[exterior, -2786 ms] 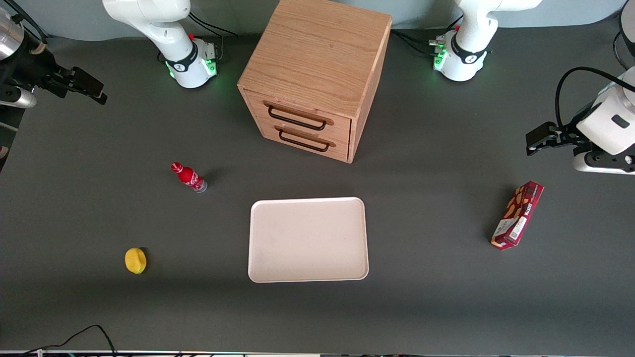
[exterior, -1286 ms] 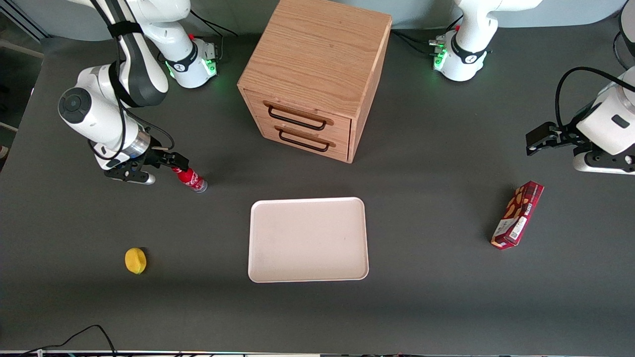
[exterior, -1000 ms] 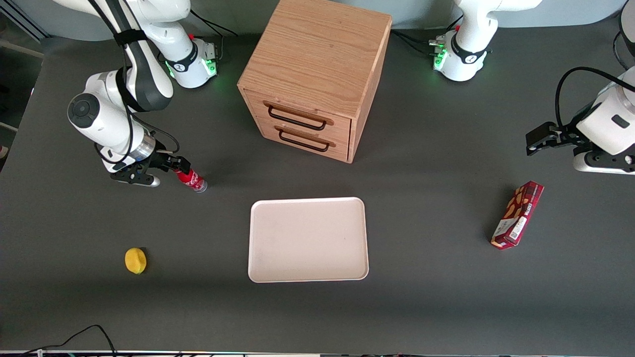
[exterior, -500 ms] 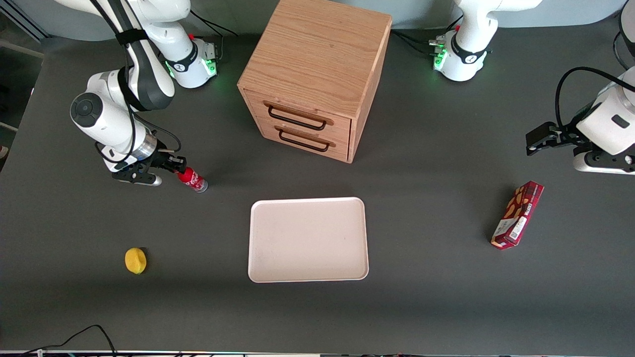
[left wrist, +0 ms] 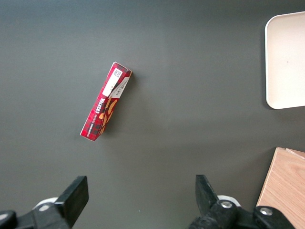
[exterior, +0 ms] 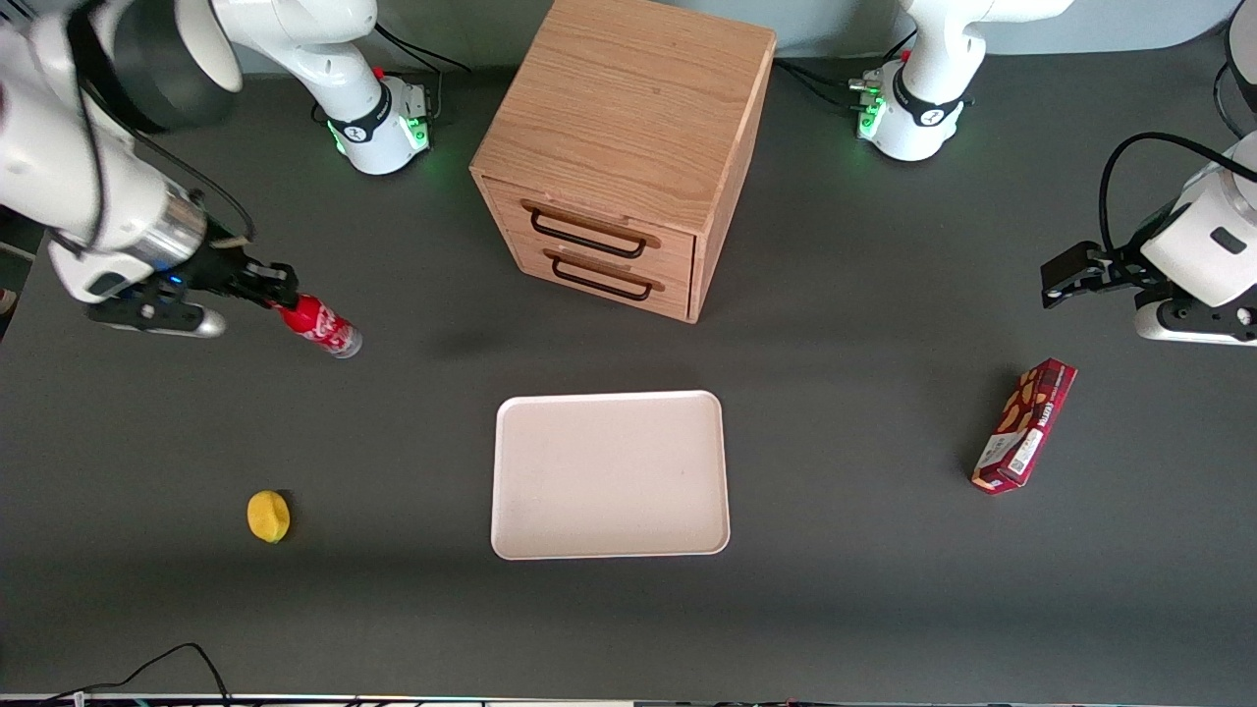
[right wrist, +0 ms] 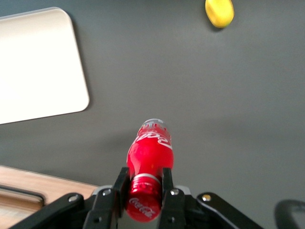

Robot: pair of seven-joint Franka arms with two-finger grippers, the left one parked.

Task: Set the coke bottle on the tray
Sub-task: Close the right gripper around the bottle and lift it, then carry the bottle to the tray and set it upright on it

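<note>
The gripper [exterior: 278, 294], which had come in and clamped its fingers [right wrist: 120, 183] on the bottle's [exterior: 321, 326] neck, lifted the bottle off the worktop [exterior: 412, 609] and carried it toward the working arm's end, farther from the tray [exterior: 609, 474].

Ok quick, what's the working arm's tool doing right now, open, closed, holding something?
Tool: closed on the neck of the coke bottle, holding it above the table, toward the working arm's end, away from the tray.
</note>
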